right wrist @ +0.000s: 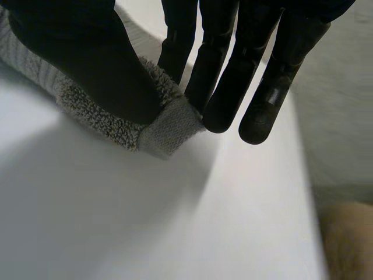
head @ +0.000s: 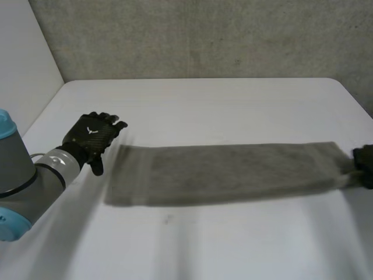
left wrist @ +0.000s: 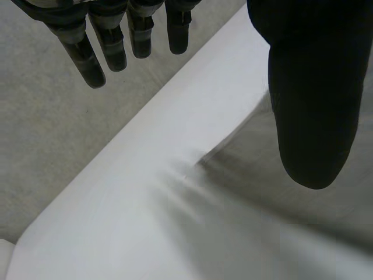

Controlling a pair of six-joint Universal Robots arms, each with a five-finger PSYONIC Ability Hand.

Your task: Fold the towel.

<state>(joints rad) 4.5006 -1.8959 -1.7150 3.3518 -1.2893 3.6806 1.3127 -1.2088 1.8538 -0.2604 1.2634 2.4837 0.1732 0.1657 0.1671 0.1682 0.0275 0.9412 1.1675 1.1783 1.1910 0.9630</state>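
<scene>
A grey towel [head: 221, 172] lies as a long flat strip across the white table [head: 204, 105]. My left hand [head: 90, 140] hovers just off the towel's left end, open, with straight fingers [left wrist: 116, 46] and its thumb [left wrist: 309, 105] apart and nothing between them. In the left wrist view the towel's end [left wrist: 274, 198] lies under the thumb. My right hand [head: 366, 163] is at the towel's right end. In the right wrist view its thumb [right wrist: 87, 64] presses a corner of the towel [right wrist: 166, 131] against the fingers [right wrist: 221, 70], pinching it a little above the table.
A grey wall runs behind the table's far edge, and a pale wall stands at the left. The table's right edge is close beside my right hand. Bare tabletop lies in front of and behind the towel.
</scene>
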